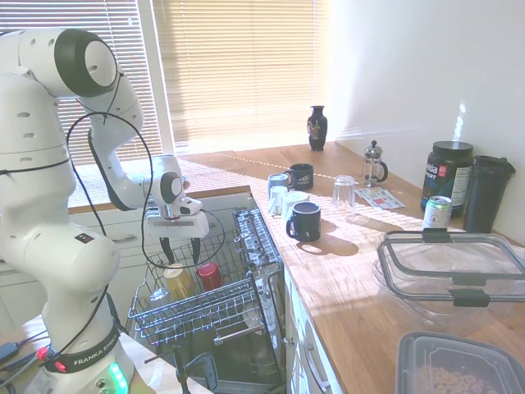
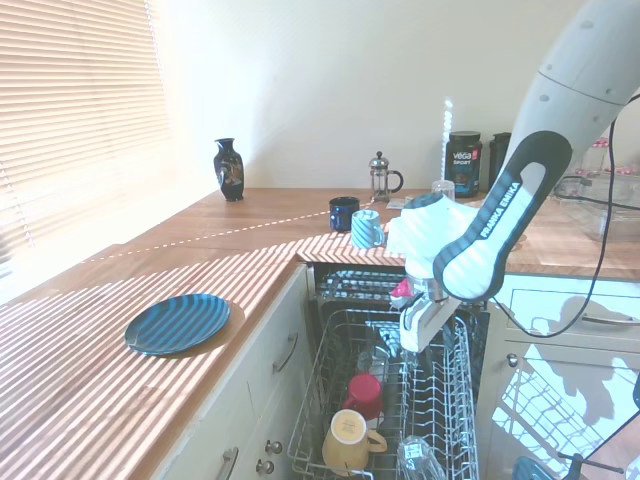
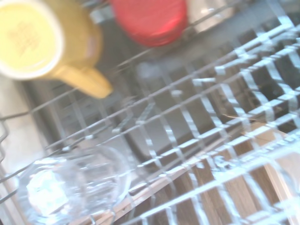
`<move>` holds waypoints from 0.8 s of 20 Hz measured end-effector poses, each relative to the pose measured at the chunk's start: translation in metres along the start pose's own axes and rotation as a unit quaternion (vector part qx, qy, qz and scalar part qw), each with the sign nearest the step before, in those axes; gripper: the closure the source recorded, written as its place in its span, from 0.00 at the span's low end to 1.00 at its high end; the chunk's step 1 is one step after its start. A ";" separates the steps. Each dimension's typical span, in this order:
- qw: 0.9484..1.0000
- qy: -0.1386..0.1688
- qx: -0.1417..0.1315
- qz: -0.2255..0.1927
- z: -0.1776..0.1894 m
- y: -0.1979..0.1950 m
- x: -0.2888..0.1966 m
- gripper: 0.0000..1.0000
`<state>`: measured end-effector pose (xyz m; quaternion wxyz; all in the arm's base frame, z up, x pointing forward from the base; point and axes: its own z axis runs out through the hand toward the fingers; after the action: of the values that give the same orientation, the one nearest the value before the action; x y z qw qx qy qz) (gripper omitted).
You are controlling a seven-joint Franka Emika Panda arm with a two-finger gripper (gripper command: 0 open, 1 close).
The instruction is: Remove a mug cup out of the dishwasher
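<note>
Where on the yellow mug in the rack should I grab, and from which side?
Grip the mug cup's body from above: it sits mouth-down in the dishwasher rack. Probably use the side away from the red cup, which sits close beside it.
</note>
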<state>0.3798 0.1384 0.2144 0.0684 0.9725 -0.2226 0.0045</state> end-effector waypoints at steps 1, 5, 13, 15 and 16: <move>1.000 0.001 -0.003 -0.014 0.007 -0.007 -0.006 0.00; 0.998 0.006 -0.016 -0.058 0.034 -0.038 -0.030 0.00; 0.994 0.005 -0.019 -0.111 0.073 -0.091 -0.032 0.00; 0.992 0.008 -0.023 -0.123 0.082 -0.104 -0.033 0.00; 0.991 0.008 -0.025 -0.128 0.087 -0.112 -0.035 0.00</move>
<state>0.3951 0.2415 0.1120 0.0945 0.9909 -0.0954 -0.0019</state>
